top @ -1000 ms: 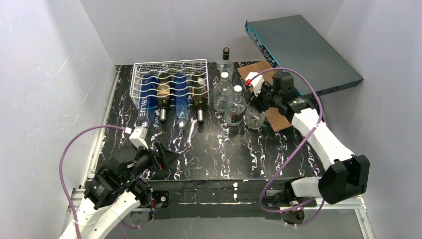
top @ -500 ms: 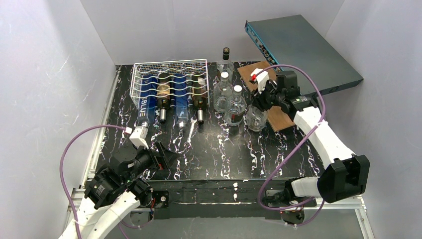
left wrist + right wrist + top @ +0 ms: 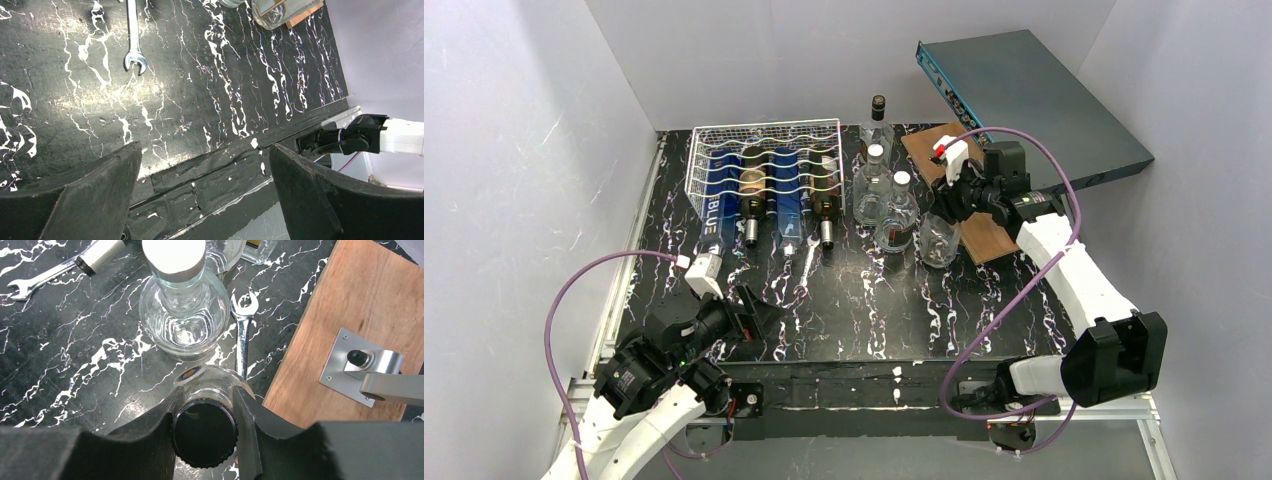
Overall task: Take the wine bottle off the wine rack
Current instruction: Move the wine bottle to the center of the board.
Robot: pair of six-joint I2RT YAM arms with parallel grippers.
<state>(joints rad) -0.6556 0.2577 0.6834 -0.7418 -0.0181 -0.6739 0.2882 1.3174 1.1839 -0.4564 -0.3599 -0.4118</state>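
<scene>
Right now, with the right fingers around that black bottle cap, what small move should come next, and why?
Probably setting the bottle straight down and opening the fingers to let go: the right gripper has its fingers shut on the black cap of a clear bottle close beside a white-capped bottle, a wrench and the wooden board, so sideways motion risks a knock.

Leaving open worktop [image 3: 874,300] in front of wine rack [image 3: 764,135]. Crowding rack's right side w/ clear bottles [image 3: 872,190]; blocking far right w/ wooden board [image 3: 922,142].
</scene>
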